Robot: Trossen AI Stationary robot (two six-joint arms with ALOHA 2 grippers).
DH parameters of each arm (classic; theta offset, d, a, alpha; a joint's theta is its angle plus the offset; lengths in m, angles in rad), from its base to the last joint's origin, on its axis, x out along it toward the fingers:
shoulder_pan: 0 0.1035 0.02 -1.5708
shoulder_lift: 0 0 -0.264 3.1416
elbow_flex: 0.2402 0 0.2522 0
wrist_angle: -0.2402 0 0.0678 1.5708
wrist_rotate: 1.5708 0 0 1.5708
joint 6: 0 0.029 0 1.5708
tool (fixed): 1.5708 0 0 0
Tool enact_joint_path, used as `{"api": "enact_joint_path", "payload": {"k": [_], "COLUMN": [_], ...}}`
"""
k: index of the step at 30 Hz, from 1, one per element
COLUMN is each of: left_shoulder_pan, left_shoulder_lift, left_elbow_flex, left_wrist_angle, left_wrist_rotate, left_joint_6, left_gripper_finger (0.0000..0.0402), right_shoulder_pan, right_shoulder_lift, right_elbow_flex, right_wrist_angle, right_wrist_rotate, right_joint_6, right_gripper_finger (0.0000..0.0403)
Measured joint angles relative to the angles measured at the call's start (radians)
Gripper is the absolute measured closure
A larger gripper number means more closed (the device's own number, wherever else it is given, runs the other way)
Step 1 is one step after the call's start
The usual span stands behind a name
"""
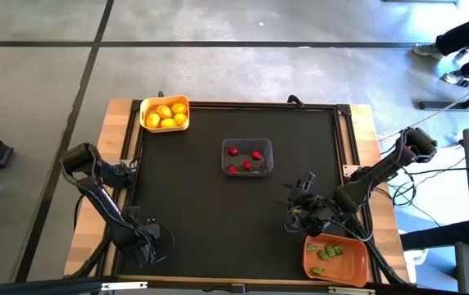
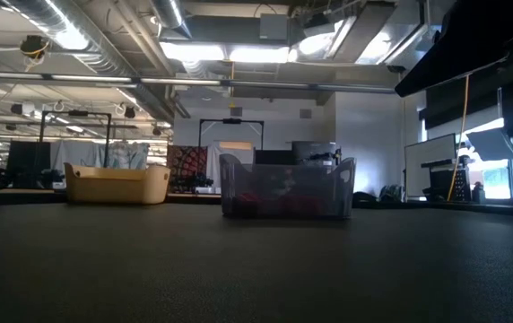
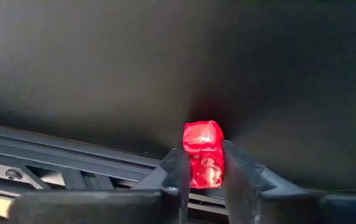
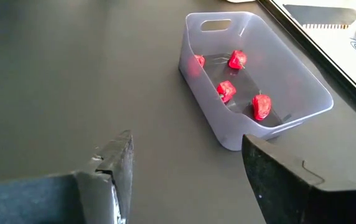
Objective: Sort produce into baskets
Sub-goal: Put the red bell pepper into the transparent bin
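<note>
A small glossy red piece (image 3: pixel 201 135) of produce sits between the fingers of my left gripper (image 3: pixel 203 158), which is shut on it at the mat's near left corner (image 1: pixel 147 243). In the high view the gripper hides the piece. My right gripper (image 4: pixel 184 180) stands open and empty at the near right (image 1: pixel 300 209), facing the clear basket (image 4: pixel 252 74). That basket holds several red pieces (image 4: pixel 226 91) on its floor. The yellow basket (image 1: pixel 165 113) at the far left holds lemons. The orange basket (image 1: pixel 335 258) at the near right holds green pieces. My left gripper pinches the red piece by two opposite sides (image 3: pixel 192 167) between its two fingers (image 3: pixel 243 171). The fingers come steeply from above, and the piece's far end sticks out past the fingertips. Whether it rests on the mat or hangs clear, I cannot tell.
The black mat (image 1: pixel 218 221) is bare between the baskets. A dark metal frame rail (image 3: pixel 72 158) runs along the mat's edge right beside the left gripper. The low view shows the yellow basket (image 2: pixel 117 184) and the clear basket (image 2: pixel 288 188) standing on the mat.
</note>
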Motion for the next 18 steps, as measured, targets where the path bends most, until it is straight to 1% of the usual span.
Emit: {"api": "enact_joint_path", "payload": {"k": [3,8,13,15,18], "left_shoulder_pan": [0.021,0.069,0.138,0.175,0.237], "left_shoulder_lift": [0.0,-0.001,-0.002,-0.002,-0.002], "left_elbow_flex": [0.025,0.09,0.169,0.199,0.241], "left_wrist_angle": [-0.007,-0.011,-0.011,-0.011,-0.012], "left_wrist_rotate": [0.0,-0.011,-0.09,-0.125,-0.167], "left_joint_6": [0.027,0.064,0.137,0.188,0.303], "left_gripper_finger": [0.0349,0.0337,0.0334,0.0336,0.0337], "right_shoulder_pan": [0.0,0.0,0.0,0.0,0.0], "right_shoulder_lift": [0.0,0.0,0.0,0.0,0.0], "right_elbow_flex": [0.0,0.0,0.0,0.0,0.0], "right_wrist_angle": [0.0,0.001,0.002,0.0,0.0], "right_wrist_rotate": [0.0,0.0,0.0,0.0,0.0], "right_joint_6": [0.0,-0.001,-0.001,0.0,-0.001], "right_gripper_finger": [0.0166,0.0166,0.0166,0.0166,0.0166]}}
